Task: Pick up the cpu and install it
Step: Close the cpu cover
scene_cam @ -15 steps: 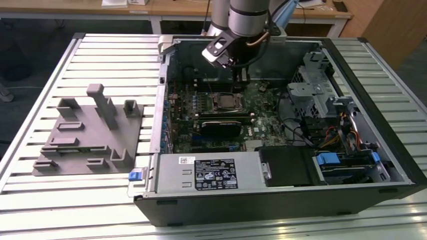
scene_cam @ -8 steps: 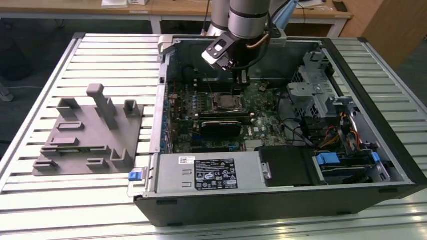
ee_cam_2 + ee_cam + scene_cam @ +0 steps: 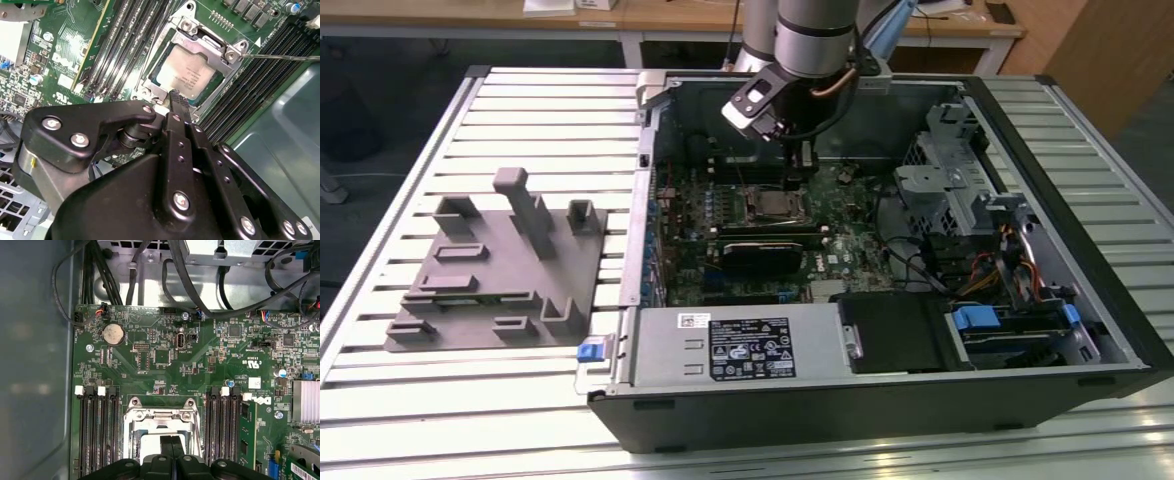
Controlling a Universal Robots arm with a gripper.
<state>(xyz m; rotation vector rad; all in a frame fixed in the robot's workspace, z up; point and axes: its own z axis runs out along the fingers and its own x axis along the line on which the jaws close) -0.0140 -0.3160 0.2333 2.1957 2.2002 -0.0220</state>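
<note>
The cpu (image 3: 186, 74), a small square chip with a pale silvery top, lies flat in the motherboard socket with a metal frame (image 3: 200, 42) around it. In the exterior view the cpu (image 3: 773, 206) sits mid-board inside the open computer case (image 3: 1067, 300). My gripper (image 3: 175, 96) hangs just above the socket's edge, fingers shut together with nothing between them. The first wrist view has the fingertips (image 3: 171, 442) over the socket frame (image 3: 160, 415). From outside, the gripper (image 3: 797, 165) is inside the case, slightly behind the cpu.
Memory slots (image 3: 97, 435) flank the socket on both sides. A black ribbed block (image 3: 767, 255) lies in front of it, cables (image 3: 200, 285) and a drive cage (image 3: 961, 170) crowd the case. A grey fixture (image 3: 494, 260) stands on the slatted table at the exterior view's left.
</note>
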